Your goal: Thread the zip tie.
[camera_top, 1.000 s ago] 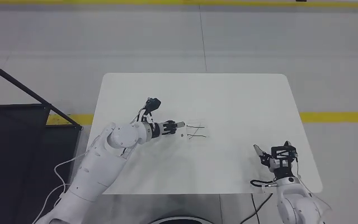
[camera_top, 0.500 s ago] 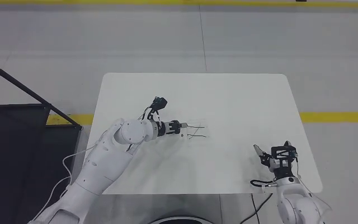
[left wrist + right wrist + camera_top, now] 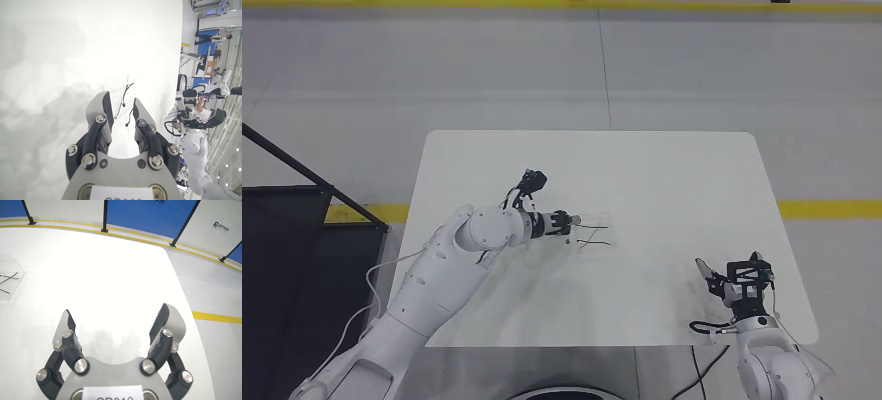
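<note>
One label [image 3: 121, 193], seemingly printed, on left pincer [image 3: 121, 97].

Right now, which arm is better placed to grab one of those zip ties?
Left. The left end effector, open, is right beside the zip ties; the right end effector, also open, sits far off near the table edge.

Right gripper [image 3: 116, 315]: jaws spread wide, poised over white worktop [image 3: 104, 275]. Clear tray [image 3: 19, 266] on worktop, well apart from gripper, holding black zip ties [image 3: 9, 278]. Yellow floor line [image 3: 215, 316] beyond worktop edge
</note>
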